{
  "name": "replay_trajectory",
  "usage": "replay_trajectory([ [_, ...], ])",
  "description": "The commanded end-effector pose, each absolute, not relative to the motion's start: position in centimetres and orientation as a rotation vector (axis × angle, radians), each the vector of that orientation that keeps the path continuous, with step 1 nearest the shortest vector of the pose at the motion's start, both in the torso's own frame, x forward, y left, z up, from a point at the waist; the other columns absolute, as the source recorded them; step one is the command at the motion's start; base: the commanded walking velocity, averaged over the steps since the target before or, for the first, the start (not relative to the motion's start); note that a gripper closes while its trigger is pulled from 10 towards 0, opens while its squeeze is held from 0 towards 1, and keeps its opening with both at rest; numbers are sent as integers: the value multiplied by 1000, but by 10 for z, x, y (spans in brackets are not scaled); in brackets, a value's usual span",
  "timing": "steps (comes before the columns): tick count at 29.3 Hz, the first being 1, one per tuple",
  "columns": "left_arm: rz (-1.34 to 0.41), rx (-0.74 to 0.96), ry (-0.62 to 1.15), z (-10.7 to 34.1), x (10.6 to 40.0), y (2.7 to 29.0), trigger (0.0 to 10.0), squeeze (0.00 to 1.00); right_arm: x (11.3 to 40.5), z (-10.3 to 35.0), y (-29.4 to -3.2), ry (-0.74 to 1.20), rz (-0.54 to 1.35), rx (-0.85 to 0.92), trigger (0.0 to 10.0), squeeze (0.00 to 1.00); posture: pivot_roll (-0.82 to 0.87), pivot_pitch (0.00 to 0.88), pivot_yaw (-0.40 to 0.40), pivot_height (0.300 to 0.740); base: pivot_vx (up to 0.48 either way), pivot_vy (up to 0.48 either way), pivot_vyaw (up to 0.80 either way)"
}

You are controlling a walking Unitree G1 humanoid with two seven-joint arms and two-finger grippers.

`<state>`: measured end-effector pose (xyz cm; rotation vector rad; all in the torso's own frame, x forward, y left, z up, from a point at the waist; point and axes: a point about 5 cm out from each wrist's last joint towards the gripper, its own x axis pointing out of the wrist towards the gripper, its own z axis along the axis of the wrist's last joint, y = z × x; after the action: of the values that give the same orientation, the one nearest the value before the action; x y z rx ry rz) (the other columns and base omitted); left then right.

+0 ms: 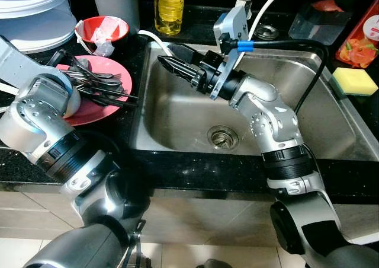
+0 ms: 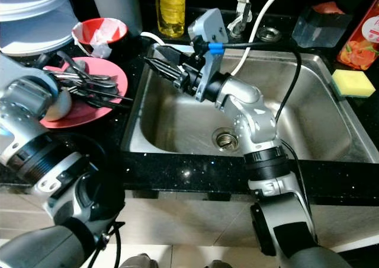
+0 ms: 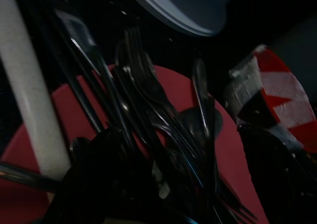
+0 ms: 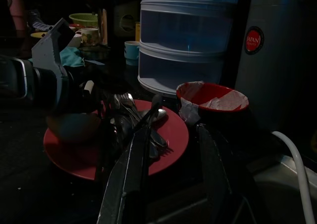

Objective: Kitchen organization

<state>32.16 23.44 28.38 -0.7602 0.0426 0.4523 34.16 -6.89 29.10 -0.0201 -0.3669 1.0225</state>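
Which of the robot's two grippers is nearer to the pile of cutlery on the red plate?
Left. The left gripper is right at the cutlery on the red plate, while the right gripper hovers over the sink's left edge, pointing toward the plate.

round red badge (image 4: 253, 40) reading "JAPAN" (smaller line illegible), on grey appliance (image 4: 277, 60)

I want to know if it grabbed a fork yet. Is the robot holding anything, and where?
Right gripper holds nothing, open above the sink. Left gripper sits among the cutlery on the red plate; any grip cannot be told.
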Motion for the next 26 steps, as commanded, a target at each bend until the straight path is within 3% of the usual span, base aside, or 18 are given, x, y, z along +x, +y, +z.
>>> replay_trajectory([
  [1,503,-793,110,270,323,237,10000,0,341,290,-69,-361,1032,-20,10000,0,119,67,-33,740,0,0,0],
  [2,523,-803,109,271,322,238,9020,0,341,290,-68,-361,1034,-19,10000,0,119,68,-32,740,0,0,0],
  [4,528,-804,105,272,321,238,8627,0,341,290,-68,-360,1034,-19,10000,0,119,68,-32,740,0,0,0],
  [6,561,-814,106,274,319,238,8980,0,341,290,-68,-359,1035,-18,10000,0,121,70,-32,740,0,0,0],
  [7,602,-805,93,280,316,240,10000,0,341,290,-68,-358,1036,-17,10000,0,120,71,-32,740,0,0,0],
  [17,662,-671,114,282,320,244,10000,0,336,294,-64,-322,1151,107,10000,0,125,69,-21,740,0,0,0],
  [18,663,-675,129,278,322,245,7020,0,335,293,-63,-321,1157,98,10000,0,125,70,-20,740,0,0,0],
  [20,662,-678,138,276,323,245,7020,0,334,293,-63,-321,1159,93,10000,0,125,70,-20,740,0,0,0],
  [21,667,-685,168,268,324,246,0,0,333,292,-62,-322,1161,92,10000,0,126,70,-15,740,0,0,0],
  [26,657,-684,225,254,326,249,0,0,333,292,-62,-327,1154,97,10000,0,125,68,-13,740,0,0,0],
])
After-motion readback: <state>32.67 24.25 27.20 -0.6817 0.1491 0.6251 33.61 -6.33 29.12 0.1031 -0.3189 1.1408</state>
